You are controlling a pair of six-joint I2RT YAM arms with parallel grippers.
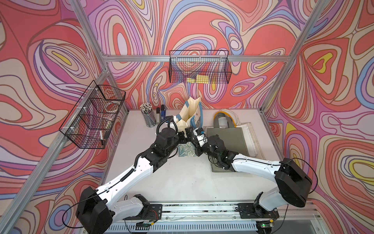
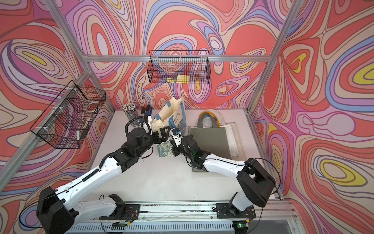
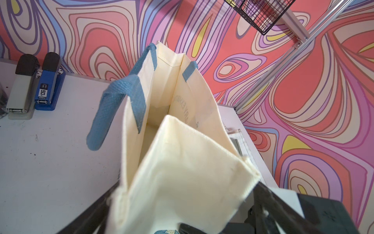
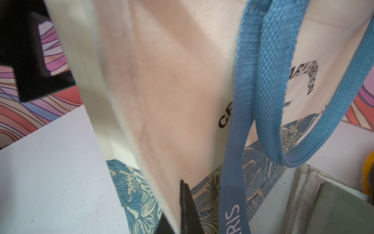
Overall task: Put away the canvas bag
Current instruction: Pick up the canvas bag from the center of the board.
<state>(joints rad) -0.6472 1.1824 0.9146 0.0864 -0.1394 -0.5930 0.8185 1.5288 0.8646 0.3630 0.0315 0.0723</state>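
Observation:
The canvas bag (image 1: 189, 113) (image 2: 172, 115) is cream with blue handles and a blue floral base, and it stands upright near the back middle of the table. In the left wrist view the bag's (image 3: 182, 172) mouth gapes. My left gripper (image 3: 182, 212) (image 1: 188, 134) is open, with one finger on each side of the bag's near end panel. My right gripper (image 4: 178, 218) (image 1: 196, 131) is shut on the bag's (image 4: 162, 81) cream fabric at the near corner, beside a hanging blue handle (image 4: 253, 101).
A grey tote (image 1: 228, 145) lies flat at the right on top of a pale one. A pencil cup (image 1: 148, 115) and two staplers (image 3: 48, 81) stand at the back left. Wire baskets hang on the back wall (image 1: 199, 68) and the left wall (image 1: 93, 115).

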